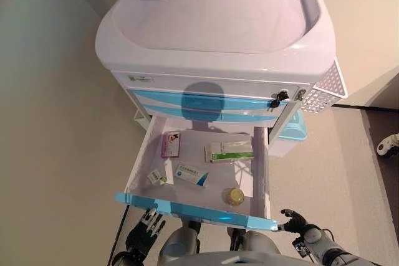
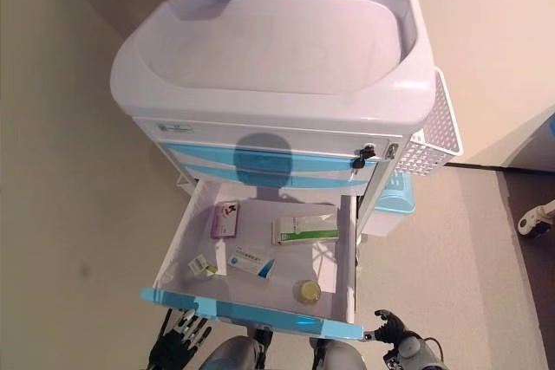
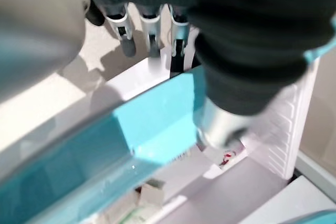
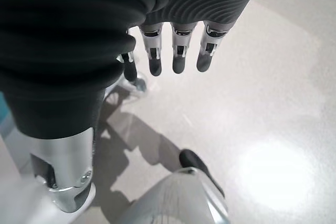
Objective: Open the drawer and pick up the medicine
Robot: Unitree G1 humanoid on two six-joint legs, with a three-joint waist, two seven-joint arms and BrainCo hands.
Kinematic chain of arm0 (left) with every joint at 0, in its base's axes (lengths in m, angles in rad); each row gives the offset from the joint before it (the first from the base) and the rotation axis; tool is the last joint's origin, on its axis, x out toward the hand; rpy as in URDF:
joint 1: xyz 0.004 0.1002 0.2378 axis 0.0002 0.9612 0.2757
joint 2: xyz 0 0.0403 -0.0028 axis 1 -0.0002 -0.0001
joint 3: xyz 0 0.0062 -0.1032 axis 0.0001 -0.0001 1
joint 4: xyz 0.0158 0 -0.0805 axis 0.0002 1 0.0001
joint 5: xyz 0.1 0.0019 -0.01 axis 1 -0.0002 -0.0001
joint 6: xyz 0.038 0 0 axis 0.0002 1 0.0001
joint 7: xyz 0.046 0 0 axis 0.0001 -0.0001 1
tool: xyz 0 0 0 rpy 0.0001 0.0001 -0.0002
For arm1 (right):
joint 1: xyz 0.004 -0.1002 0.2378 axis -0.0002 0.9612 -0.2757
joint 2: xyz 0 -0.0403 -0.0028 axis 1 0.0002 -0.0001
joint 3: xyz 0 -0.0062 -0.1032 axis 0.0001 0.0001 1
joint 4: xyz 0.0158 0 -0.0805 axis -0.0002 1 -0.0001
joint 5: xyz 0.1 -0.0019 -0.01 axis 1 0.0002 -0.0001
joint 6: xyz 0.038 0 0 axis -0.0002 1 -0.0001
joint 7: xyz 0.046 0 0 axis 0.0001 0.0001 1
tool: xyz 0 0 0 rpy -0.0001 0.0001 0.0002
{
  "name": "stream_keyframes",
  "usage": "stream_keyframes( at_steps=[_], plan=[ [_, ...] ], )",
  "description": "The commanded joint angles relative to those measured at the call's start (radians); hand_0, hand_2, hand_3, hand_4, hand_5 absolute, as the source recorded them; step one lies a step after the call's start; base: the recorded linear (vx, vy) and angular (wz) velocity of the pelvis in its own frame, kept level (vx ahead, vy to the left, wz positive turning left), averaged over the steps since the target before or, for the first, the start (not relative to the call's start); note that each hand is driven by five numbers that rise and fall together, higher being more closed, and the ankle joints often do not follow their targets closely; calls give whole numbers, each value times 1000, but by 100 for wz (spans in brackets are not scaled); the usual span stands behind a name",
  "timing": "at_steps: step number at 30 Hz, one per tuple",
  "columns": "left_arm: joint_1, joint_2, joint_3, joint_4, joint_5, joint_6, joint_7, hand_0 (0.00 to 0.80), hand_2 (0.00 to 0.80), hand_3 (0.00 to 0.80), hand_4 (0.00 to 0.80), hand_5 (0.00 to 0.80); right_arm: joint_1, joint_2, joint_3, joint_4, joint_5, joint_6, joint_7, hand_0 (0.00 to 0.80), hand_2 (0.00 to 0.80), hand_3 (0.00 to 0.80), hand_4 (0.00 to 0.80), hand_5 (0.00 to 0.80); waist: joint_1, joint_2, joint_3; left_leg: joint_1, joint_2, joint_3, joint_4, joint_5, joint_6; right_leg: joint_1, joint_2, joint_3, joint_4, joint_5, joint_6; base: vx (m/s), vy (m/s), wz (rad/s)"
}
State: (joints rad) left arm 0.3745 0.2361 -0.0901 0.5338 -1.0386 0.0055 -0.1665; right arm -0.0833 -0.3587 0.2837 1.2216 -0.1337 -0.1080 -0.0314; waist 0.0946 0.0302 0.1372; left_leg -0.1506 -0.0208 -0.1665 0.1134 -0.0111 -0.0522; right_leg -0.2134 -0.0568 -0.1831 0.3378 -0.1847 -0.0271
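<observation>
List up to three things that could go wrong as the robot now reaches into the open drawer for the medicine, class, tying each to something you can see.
1. The drawer holds several items close together: a pink box, a green-and-white box, a blue-and-white box and a small round jar. The wrong one might be picked or its neighbours knocked.
2. The left hand is just in front of the blue drawer front and the right hand beside its right end, so a moving hand could catch it.

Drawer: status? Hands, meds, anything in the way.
Drawer open. Left hand and right hand both open, empty, low by the drawer front. Medicine boxes and small round jar untouched inside. Nothing over them.
</observation>
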Motion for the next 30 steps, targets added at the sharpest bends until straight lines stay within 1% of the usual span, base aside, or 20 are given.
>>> stream_keyframes(
  at_steps=[1, 3, 4, 5, 6, 13, 14, 15, 16, 18, 19, 21, 22, 25, 27, 28, 30],
  plan=[
    [-12, 47, 106, -51, 88, -89, 17, 0, 0, 0, 0, 0, -29, -21, 7, -6, 35, 1, -11, 0, 0, 0, 0, 0, -3, -60, 40, -12, -86, 52, -55, 34, 91, 31, -51, 56, -179, 205, 131, 0, 0, 0],
    [-35, 42, 104, 4, 151, -98, 32, 0, 0, 0, 0, 0, -24, -21, 5, 2, 37, 1, -12, 0, 0, 0, 0, 0, -7, -64, 36, -13, -83, 59, -58, 33, 89, 34, -47, 59, -197, 212, 132, 13, 13, -3],
    [-64, 33, 116, 59, 207, -106, 58, 0, 0, 0, 0, 0, -19, -17, 1, 2, 46, 1, -16, 0, 0, 0, 0, 0, -8, -69, 35, -15, -79, 65, -61, 34, 86, 37, -44, 62, -216, 220, 133, 7, 11, -4],
    [-65, 33, 116, 59, 207, -106, 58, 0, 0, 0, 0, 0, -19, -17, 1, 2, 46, 1, -16, 0, 0, 0, 0, 0, -8, -69, 35, -15, -79, 66, -61, 34, 86, 37, -44, 62, -217, 220, 133, 2, 12, -6],
    [-78, 28, 123, 90, 232, -109, 71, 0, 0, 0, 0, 0, -16, -16, 2, -5, 48, 0, -16, 0, 0, 0, 0, 0, -10, -72, 33, -16, -77, 70, -63, 34, 85, 38, -43, 64, -226, 225, 133, 5, 10, -11],
    [-182, 17, 162, 338, 432, -120, 155, 0, 0, 0, 0, 0, -10, -11, 4, 0, 54, 0, -22, 0, 0, 0, 0, 0, -20, -87, 28, -11, -66, 99, -70, 28, 79, 51, -32, 85, -276, 247, 131, 13, 12, -13],
    [-200, 21, 165, 394, 471, -117, 161, 0, 0, 0, 0, 0, -13, -10, 6, 2, 53, 1, -23, 0, 0, 0, 0, 0, -23, -89, 27, -11, -63, 104, -71, 26, 79, 52, -29, 90, -280, 249, 131, 37, 21, -13],
    [-232, 27, 168, 510, 555, -112, 168, 0, 0, 0, 0, 0, -14, -10, 8, 6, 52, -2, -24, 0, 0, 0, 0, 0, -29, -92, 23, -4, -61, 114, -73, 24, 78, 53, -26, 101, -288, 254, 131, 29, 17, -11],
    [-233, 28, 168, 511, 555, -112, 167, 0, 0, 0, 0, 0, -14, -10, 8, 6, 52, -2, -24, 0, 0, 0, 0, 0, -28, -92, 24, -4, -61, 115, -73, 24, 78, 54, -26, 102, -288, 254, 131, 36, 16, -15],
    [-271, 38, 161, 653, 695, -101, 173, 0, 0, 0, 0, 0, -19, -14, 1, 15, 57, -6, -26, 0, 0, 0, 0, 0, -40, -98, 21, 5, -57, 126, -75, 18, 77, 57, -22, 111, -292, 257, 131, 36, 11, -36],
    [-271, 38, 161, 653, 695, -102, 173, 0, 0, 0, 0, 0, -19, -14, 1, 15, 57, -6, -26, 0, 0, 0, 0, 0, -40, -98, 22, 5, -57, 127, -75, 18, 77, 58, -22, 111, -292, 257, 131, 40, 12, -27],
    [-281, 42, 146, 713, 797, -92, 173, 0, 0, 0, 0, 0, -23, -24, -1, 10, 53, -8, -29, 0, 0, 0, 0, 0, -47, -101, 23, 13, -55, 136, -74, 13, 77, 61, -19, 120, -292, 257, 131, 33, 11, -14],
    [-284, 45, 127, 749, 874, -88, 181, 0, 0, 0, 0, 0, -30, -39, -8, 18, 47, -11, -35, 0, 0, 0, 0, 0, -51, -103, 23, 14, -54, 141, -73, 9, 77, 61, -18, 123, -293, 257, 132, 27, 7, -19],
    [-290, 54, 85, 771, 986, -86, 191, 0, 0, 0, 0, 0, -57, -87, -6, -4, 23, -16, -41, 0, 0, 0, 0, 0, -55, -108, 31, 13, -51, 156, -64, 3, 78, 56, -15, 135, -290, 261, 134, 6, 4, -16],
    [-289, 55, 76, 772, 1002, -87, 191, 0, 0, 0, 0, 0, -65, -100, -10, -16, 19, -17, -45, 0, 0, 0, 0, 0, -56, -110, 34, 12, -50, 159, -62, 2, 78, 53, -14, 140, -290, 263, 134, -11, 4, -28],
    [-295, 58, 53, 787, 1047, -86, 199, 0, 0, 0, 0, 0, -88, -130, -28, -39, 28, -23, -56, 0, 0, 0, 0, 0, -58, -117, 39, 7, -48, 168, -57, -2, 79, 45, -12, 148, -288, 269, 138, -23, 3, -20],
    [-301, 59, 48, 804, 1067, -82, 208, 0, 0, 0, 0, 0, -111, -152, -40, -50, 42, -25, -57, 0, 0, 0, 0, 0, -57, -123, 46, -1, -47, 172, -52, -3, 80, 35, -11, 150, -285, 273, 139, -19, 3, -14]
  ],
)
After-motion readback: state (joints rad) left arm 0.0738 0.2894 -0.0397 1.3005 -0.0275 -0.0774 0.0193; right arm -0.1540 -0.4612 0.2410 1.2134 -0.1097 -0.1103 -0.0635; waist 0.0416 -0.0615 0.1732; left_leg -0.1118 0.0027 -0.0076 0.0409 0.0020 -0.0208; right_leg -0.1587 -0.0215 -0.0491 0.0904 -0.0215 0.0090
